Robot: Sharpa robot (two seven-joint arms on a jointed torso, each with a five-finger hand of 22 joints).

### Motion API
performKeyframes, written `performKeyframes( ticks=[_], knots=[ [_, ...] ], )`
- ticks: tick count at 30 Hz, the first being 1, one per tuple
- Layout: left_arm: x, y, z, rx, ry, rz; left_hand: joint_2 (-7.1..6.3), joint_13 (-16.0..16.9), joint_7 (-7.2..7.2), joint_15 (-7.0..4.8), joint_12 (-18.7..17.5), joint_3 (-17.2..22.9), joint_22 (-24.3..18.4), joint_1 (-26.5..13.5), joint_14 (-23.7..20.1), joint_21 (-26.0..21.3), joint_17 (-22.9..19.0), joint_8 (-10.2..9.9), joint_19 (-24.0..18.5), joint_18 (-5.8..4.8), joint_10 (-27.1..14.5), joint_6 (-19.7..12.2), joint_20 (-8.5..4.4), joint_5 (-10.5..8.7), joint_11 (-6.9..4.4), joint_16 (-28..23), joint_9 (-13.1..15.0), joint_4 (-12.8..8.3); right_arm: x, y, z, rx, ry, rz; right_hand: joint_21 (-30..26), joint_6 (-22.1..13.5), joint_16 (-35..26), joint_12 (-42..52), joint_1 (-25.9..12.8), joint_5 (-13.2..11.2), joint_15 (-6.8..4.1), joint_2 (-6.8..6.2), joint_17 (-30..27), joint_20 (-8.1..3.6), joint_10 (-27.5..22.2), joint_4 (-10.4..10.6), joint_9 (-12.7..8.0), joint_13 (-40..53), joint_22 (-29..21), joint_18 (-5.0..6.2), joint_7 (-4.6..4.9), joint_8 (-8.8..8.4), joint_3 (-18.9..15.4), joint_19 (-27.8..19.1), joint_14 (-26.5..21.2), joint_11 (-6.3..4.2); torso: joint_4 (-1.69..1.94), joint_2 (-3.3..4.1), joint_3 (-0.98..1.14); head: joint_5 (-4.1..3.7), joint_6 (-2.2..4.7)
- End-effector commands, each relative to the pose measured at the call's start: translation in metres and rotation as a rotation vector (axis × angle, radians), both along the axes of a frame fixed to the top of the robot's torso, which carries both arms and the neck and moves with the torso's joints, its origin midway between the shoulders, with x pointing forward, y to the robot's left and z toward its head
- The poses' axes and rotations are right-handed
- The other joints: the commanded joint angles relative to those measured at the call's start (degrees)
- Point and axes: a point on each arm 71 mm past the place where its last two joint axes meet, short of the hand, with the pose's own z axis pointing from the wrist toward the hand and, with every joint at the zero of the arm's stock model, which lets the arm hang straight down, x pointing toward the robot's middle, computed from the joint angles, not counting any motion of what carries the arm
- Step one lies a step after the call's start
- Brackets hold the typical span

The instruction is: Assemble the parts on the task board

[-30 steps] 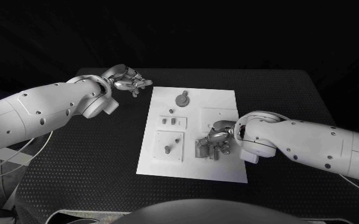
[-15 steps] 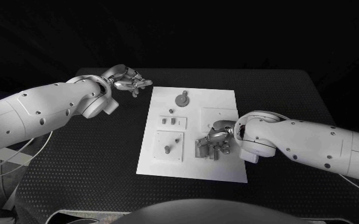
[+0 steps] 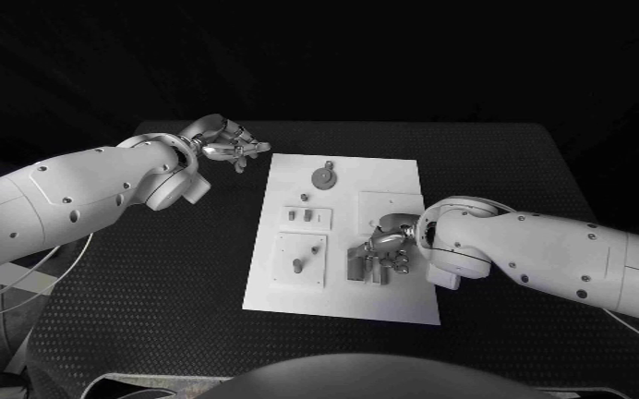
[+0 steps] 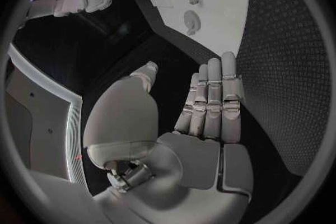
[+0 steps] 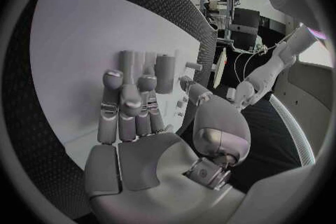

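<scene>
Board: task board (image 3: 343, 233) lies mid-table, grey parts (image 3: 367, 263) clustered near its right edge.
Right hand: right hand (image 3: 388, 242) over that cluster, fingers curled; grasp cannot be told.
Left hand: left hand (image 3: 229, 148) off the board's far left corner, fingers straight, holding nothing.

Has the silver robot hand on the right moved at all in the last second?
Barely: the right robot hand stays over the grey upright parts near the white task board's lower right, with no clear shift against the board's edge.
</scene>
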Motion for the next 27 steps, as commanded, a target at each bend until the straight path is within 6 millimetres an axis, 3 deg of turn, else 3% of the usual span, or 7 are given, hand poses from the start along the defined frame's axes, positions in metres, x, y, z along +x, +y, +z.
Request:
performKeyframes(
  ticks=[1, 11, 19, 25, 26, 27],
  knots=[
    [0.000, -0.002, 0.001, -0.009, 0.003, -0.007, 0.43, 0.1, -0.15, 0.02, 0.2, -0.4, 0.0, 0.1, 0.5, -0.3, 0.1, 0.2, 0.5, 3.71, 0.0, -0.3, -0.12, 0.01, -0.10, -0.3, -0.1, 0.0, -0.001, -0.002, -0.004, -0.022, 0.002, 0.002, -0.2, -0.8, -0.1, 0.2, 0.2, -0.5, -0.32, -0.68, 0.1, -0.31, -0.2, 0.5, 0.1, 0.0, 0.9, 1.71, 0.70, -0.01, 0.1, 0.0, 0.0, -0.11, 0.00, 0.00, 0.01, 0.02, 0.01],
    [0.000, -0.002, 0.001, -0.009, 0.004, -0.008, 0.47, 0.1, -0.12, 0.02, 0.2, -0.5, 0.0, 0.1, 0.5, -0.3, 0.1, 0.1, 0.5, 3.71, -0.1, -0.4, -0.12, 0.01, -0.09, -0.4, -0.1, 0.0, -0.001, -0.001, -0.003, -0.019, 0.003, 0.005, -0.2, -0.9, -0.1, 0.2, 0.6, -0.5, -0.31, -1.22, 0.1, -0.33, -0.3, 1.1, 0.3, 0.0, 0.9, 1.71, 0.71, -0.02, 0.4, 0.0, 0.0, -0.10, 0.01, 0.01, 0.02, 0.02, -0.06],
    [0.000, -0.002, 0.001, -0.009, 0.003, -0.007, 0.50, 0.1, -0.12, 0.02, 0.2, -0.5, 0.0, 0.2, 0.5, -0.3, 0.1, 0.1, 0.5, 3.71, 0.0, -0.4, -0.12, 0.01, -0.10, -0.4, -0.1, 0.0, 0.000, -0.004, -0.001, -0.009, -0.032, -0.006, 0.0, -0.8, -0.1, 0.3, 1.4, -0.5, -0.33, -0.48, 0.2, -0.34, -0.2, 1.0, 0.6, 0.1, 1.0, 1.71, 0.67, 0.13, 0.3, 0.1, 0.0, -0.13, -0.01, 0.00, 0.03, -0.01, 0.01],
    [0.000, -0.001, 0.001, -0.009, 0.002, -0.006, 0.55, 0.1, -0.12, 0.01, 0.2, -0.5, 0.0, 0.2, 0.6, -0.3, 0.1, 0.1, 0.5, 3.71, 0.0, -0.3, -0.13, 0.01, -0.10, -0.4, -0.1, 0.0, -0.002, -0.012, 0.004, 0.005, -0.082, -0.007, 0.2, -0.5, 0.0, 0.5, 3.7, -0.5, -0.41, 1.18, 0.3, -0.37, -0.1, -1.5, 1.0, 0.1, 1.1, 1.71, 0.54, 0.36, -0.9, 0.1, 0.2, -0.24, -0.02, -0.04, 0.00, -0.04, 0.15],
    [0.000, -0.001, 0.001, -0.009, 0.002, -0.006, 0.56, 0.1, -0.12, 0.01, 0.2, -0.5, 0.0, 0.2, 0.6, -0.3, 0.1, 0.1, 0.5, 3.71, 0.0, -0.3, -0.13, 0.01, -0.10, -0.4, -0.1, 0.0, -0.002, -0.012, 0.005, 0.006, -0.087, 0.000, 0.3, -0.5, 0.0, 0.5, 4.3, -0.4, -0.44, 1.39, 0.3, -0.38, -0.1, -2.2, 1.1, 0.1, 1.1, 1.71, 0.52, 0.39, -1.1, 0.1, 0.2, -0.23, -0.03, -0.05, 0.00, -0.05, 0.16],
    [0.000, -0.001, 0.001, -0.009, 0.002, -0.006, 0.60, 0.1, -0.13, 0.01, 0.2, -0.6, 0.0, 0.2, 0.6, -0.3, 0.1, 0.1, 0.5, 3.72, 0.0, -0.3, -0.13, 0.01, -0.10, -0.4, -0.1, 0.0, -0.002, -0.013, 0.006, 0.007, -0.091, 0.006, 0.3, -0.3, -0.1, 0.6, 5.9, -0.4, -0.43, 1.73, 0.3, -0.34, -0.1, -4.3, 1.3, 0.0, 1.1, 1.71, 0.51, 0.50, -1.6, 0.0, 0.2, -0.25, -0.03, -0.04, -0.01, -0.07, 0.18]
  ],
)
